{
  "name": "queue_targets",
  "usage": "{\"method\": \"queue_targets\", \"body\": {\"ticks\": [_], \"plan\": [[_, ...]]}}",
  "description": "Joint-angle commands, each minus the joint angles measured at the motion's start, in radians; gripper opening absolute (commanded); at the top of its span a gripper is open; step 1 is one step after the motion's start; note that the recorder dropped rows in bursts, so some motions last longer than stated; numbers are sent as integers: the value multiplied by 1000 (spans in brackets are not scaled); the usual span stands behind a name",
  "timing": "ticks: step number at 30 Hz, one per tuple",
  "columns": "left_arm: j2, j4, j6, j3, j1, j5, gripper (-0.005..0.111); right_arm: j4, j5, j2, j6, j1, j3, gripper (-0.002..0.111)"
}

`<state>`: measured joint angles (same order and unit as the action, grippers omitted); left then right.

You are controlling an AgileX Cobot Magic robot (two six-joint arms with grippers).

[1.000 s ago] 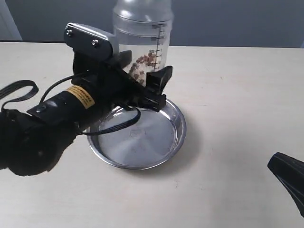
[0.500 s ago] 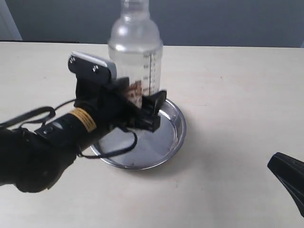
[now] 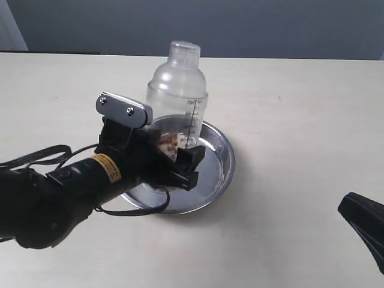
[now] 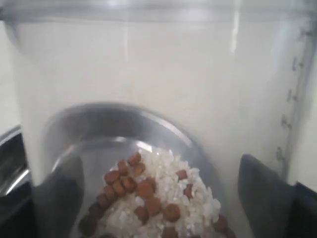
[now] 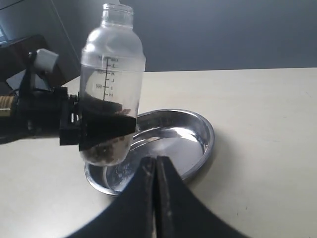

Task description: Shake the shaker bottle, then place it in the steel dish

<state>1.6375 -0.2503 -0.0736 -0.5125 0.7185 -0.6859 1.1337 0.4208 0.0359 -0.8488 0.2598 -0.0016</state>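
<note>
Clear plastic catches the eye first: the bottle stands close to upright, cap up, over the left part of the dish, which lies about midway across the tabletop, well in from the far edge. The left fingers are clamped on the bottle's lower body, one on each side, so the bottle lies straight between them with its long axis running up and down, across the line of the grip. The coming move, I judge, turns on the shaking, not yet on the gap between the bottle's base and the dish floor: the bottle is already above the dish, but the shaking seems to go on, with another lift next. The exterior view hides the base behind the left arm. The right wrist view shows the bottle from the side, its base low over the near-left rim of the dish, with a left finger dark across it; whether the base touches the steel I cannot tell. The left wrist view best shows the brown and white bits heaped at the bottom of the bottle. The right fingers are pressed together on nothing, and wait well apart toward the right edge, so the left arm is by far the nearer.
</note>
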Motion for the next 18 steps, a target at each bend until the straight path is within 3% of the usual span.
{"method": "queue_targets", "body": {"ticks": [1, 3, 6, 10, 12, 14, 16, 17, 18], "plan": [[-192, 64, 26, -87, 0, -27, 0, 1, -8, -4, -4, -1, 2, -1], [-185, -86, 218, -87, 0, 97, 0, 1, -8, -4, -4, -1, 2, -1], [-65, -236, 277, -11, -2, 65, 0, 1, -8, -4, -4, -1, 2, -1], [-80, 25, 15, 0, 1, -71, 0, 1, -8, -4, -4, -1, 2, -1], [-123, 89, -38, -26, 1, -82, 0, -1, -7, -4, -4, -1, 2, -1], [-149, -54, 101, -46, 1, -22, 0, -1, -7, -4, -4, -1, 2, -1], [-153, -458, 370, -58, 3, -17, 0, -1, -7, -4, -4, -1, 2, -1], [-153, -557, 412, -58, 10, -25, 0, -1, -7, -4, -4, -1, 2, -1], [-157, -552, 411, -58, 17, -15, 0, -1, -7, -4, -4, -1, 2, -1]]}}
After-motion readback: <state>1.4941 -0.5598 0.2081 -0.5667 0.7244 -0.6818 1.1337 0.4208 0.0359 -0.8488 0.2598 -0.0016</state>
